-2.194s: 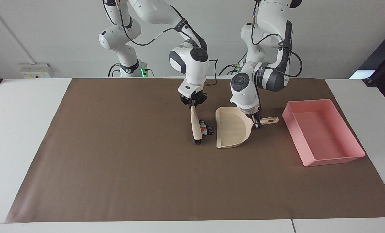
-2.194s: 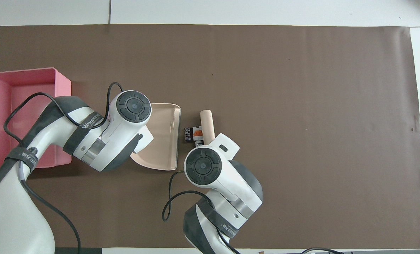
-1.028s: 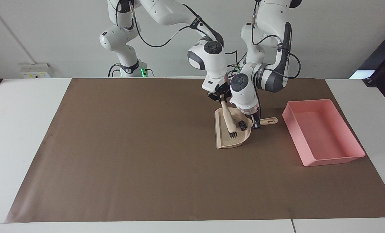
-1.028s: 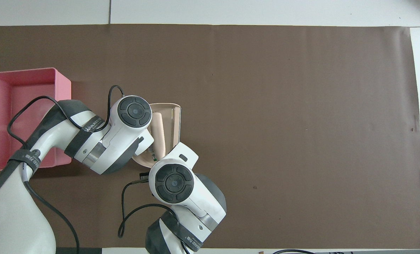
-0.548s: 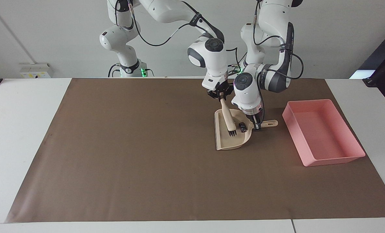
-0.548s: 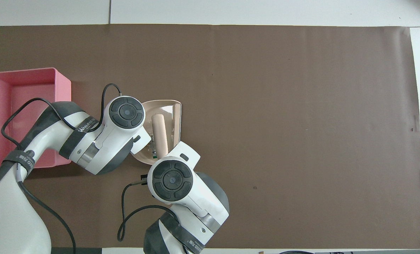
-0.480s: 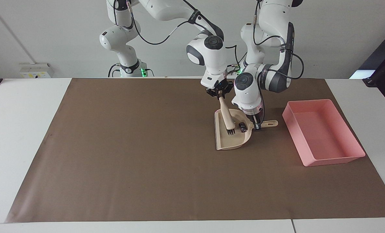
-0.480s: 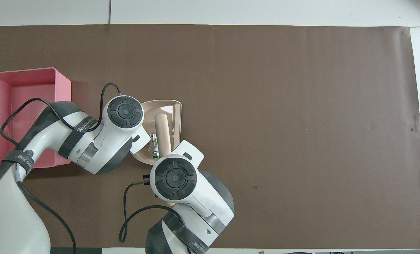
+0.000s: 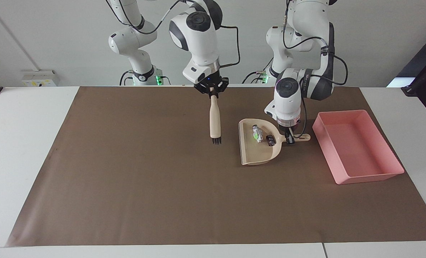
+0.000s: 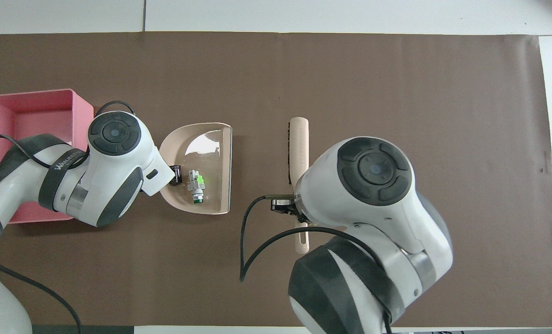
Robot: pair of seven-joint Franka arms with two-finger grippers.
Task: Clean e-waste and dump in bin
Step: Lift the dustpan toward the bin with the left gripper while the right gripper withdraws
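Observation:
The beige dustpan [image 9: 257,152] lies on the mat beside the bin, a pink tray [image 9: 356,147]. My left gripper [image 9: 289,139] is shut on the dustpan's handle [image 9: 301,136]. The e-waste lies in the pan: a white piece with green marks [image 9: 257,133] and a dark cylinder [image 9: 270,139]. They also show in the overhead view, the white piece [image 10: 195,185] and the cylinder [image 10: 177,175]. My right gripper [image 9: 213,94] is shut on the handle of a wooden brush [image 9: 215,120]. The brush is held level over the mat, off the pan's open mouth. The bin looks empty.
A brown mat [image 9: 145,172] covers most of the white table [image 9: 27,143]. The bin [image 10: 30,116] stands at the left arm's end of the mat. In the overhead view my wrists hide both grippers. The brush [image 10: 299,144] shows beside the dustpan [image 10: 211,148].
My right gripper has lifted the brush out of the dustpan and carried it toward the right arm's end. The e-waste, swept in earlier, stays in the pan. My left gripper keeps the handle.

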